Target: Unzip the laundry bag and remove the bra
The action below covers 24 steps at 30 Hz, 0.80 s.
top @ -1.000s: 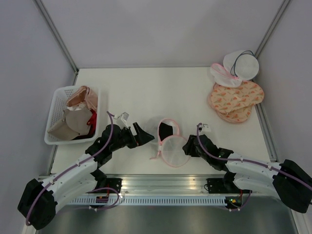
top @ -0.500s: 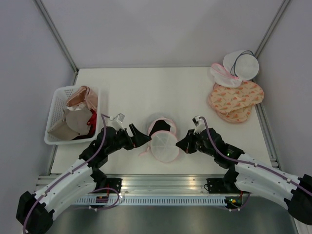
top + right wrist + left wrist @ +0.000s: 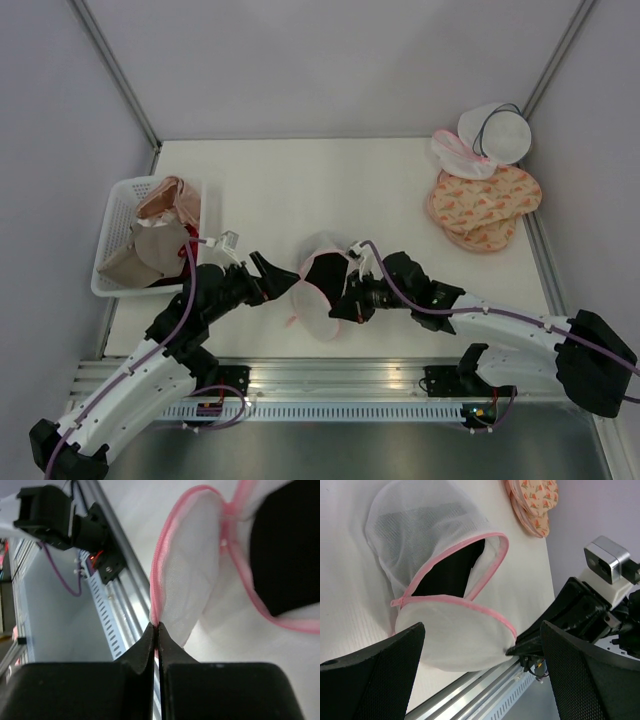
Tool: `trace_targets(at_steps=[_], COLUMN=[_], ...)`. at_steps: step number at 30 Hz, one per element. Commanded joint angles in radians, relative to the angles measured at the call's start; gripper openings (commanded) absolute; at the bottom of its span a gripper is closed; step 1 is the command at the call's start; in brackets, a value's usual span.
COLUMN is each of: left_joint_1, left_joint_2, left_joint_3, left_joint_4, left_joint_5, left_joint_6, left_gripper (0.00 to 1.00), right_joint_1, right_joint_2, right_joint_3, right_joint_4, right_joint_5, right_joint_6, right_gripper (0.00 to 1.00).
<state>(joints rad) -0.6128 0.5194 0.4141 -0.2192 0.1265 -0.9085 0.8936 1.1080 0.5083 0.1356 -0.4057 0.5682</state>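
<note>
Right arm stretches left over the tabletop (image 3: 300,190); right hand (image 3: 156,629) is clamped on the laundry bag (image 3: 315,300) pink trim. Left hand (image 3: 482,630) is spread wide, facing the bag. The bra (image 3: 451,575) sits inside the unzipped mouth.

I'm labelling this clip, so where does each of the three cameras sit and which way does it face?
Top external: above and behind the bases, facing down at the table; the left arm and right arm show.
Left wrist: on the left arm, looking past its open left fingers at the laundry bag and the bra inside.
Right wrist: on the right arm, looking along right fingers pinching the bag's pink trim.
Shared: all three show the bag and bra.
</note>
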Motion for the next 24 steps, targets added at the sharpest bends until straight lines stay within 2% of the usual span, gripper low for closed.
trace_targets(at_steps=[1, 4, 5, 7, 8, 13, 17, 22, 24], left_joint_1=[-0.002, -0.002, -0.002, -0.002, -0.002, -0.002, -0.002, -0.002, -0.002], left_joint_2=[-0.024, -0.024, -0.022, -0.024, -0.027, -0.042, -0.070, -0.173, -0.211], left_joint_3=[0.037, 0.035, 0.037, 0.035, 0.032, 0.034, 0.055, 0.069, 0.072], left_joint_4=[-0.026, -0.029, -0.034, -0.037, -0.037, -0.048, -0.088, -0.117, -0.112], left_joint_5=[-0.036, -0.042, -0.044, -0.045, -0.047, -0.059, -0.091, -0.171, -0.180], left_joint_6=[-0.003, -0.004, -0.004, -0.006, -0.006, -0.013, -0.017, -0.046, -0.047], left_gripper=[1.00, 1.00, 1.00, 1.00, 1.00, 1.00, 1.00, 1.00, 1.00], right_joint_1=[0.077, 0.108, 0.114, 0.136, 0.140, 0.156, 0.159, 0.159, 0.159], right_joint_2=[0.052, 0.108, 0.136, 0.160, 0.186, 0.265, 0.305, 0.349, 0.340], right_joint_3=[0.088, 0.105, 0.110, 0.116, 0.116, 0.119, 0.093, 0.055, 0.050], right_joint_4=[0.128, 0.177, 0.191, 0.211, 0.246, 0.341, 0.462, 0.657, 0.647], right_joint_5=[-0.102, -0.195, -0.224, -0.292, -0.315, -0.442, -0.489, -0.536, -0.503], right_joint_6=[-0.105, -0.140, -0.155, -0.159, -0.154, -0.096, -0.051, 0.056, 0.050], right_gripper=[0.01, 0.09, 0.18, 0.28, 0.36, 0.51, 0.68, 0.76, 0.79])
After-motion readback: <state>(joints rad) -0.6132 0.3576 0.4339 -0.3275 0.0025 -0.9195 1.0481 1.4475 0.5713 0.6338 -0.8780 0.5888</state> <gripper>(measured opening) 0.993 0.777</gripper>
